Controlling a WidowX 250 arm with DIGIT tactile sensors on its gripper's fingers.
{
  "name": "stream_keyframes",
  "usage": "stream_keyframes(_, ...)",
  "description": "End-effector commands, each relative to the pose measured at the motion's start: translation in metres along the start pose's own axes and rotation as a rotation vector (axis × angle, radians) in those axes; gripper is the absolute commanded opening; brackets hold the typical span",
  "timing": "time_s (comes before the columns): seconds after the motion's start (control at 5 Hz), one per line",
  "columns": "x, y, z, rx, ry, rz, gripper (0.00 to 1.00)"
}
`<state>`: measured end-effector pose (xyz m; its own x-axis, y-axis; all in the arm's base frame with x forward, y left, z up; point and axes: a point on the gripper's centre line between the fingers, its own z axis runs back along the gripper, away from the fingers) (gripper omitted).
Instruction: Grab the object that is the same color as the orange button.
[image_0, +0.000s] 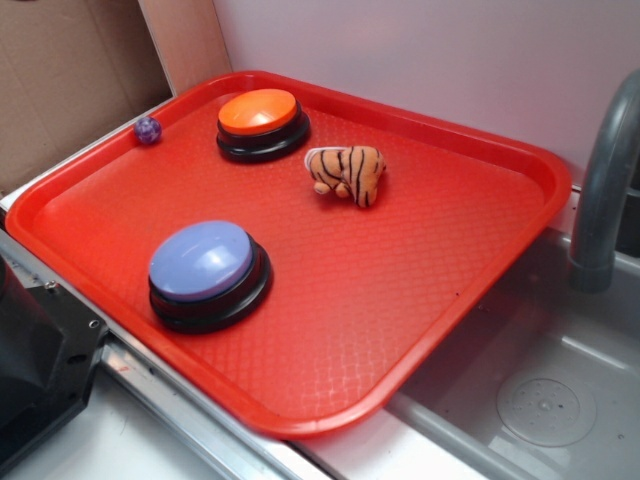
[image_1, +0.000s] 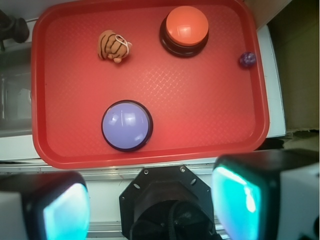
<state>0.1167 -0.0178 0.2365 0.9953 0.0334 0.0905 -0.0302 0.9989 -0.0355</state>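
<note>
A small orange and cream plush tiger with black stripes (image_0: 346, 172) (image_1: 113, 46) lies on a red tray (image_0: 420, 280) (image_1: 200, 115), just right of the orange button (image_0: 260, 112) (image_1: 185, 26), a dome on a black base at the tray's far side. In the wrist view my gripper (image_1: 152, 205) hangs high above the robot's black base, short of the tray's near rim, open, with nothing between its teal pads (image_1: 235, 200). It does not show in the exterior view.
A lavender-blue button (image_0: 205, 265) (image_1: 126, 124) stands on the tray's near left. A tiny purple ball (image_0: 148, 129) (image_1: 247, 59) rests against the tray's rim opposite the sink. A steel sink (image_0: 540, 400) with a grey faucet (image_0: 605, 190) lies to the right. The robot's black base (image_1: 172, 205) sits below the tray.
</note>
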Motion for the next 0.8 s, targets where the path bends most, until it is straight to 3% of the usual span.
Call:
stream_keyframes(0.0,0.0,0.0,0.0,0.0,0.0,0.0,1.0)
stream_keyframes(0.2,0.046,0.011,-0.047,0.013,0.013,-0.173,1.0)
stream_keyframes(0.4,0.097,-0.014,-0.069,-0.081,-0.163,-0.422,1.0)
stream_keyframes(0.6,0.133,-0.036,-0.098,-0.081,-0.202,-0.518,1.0)
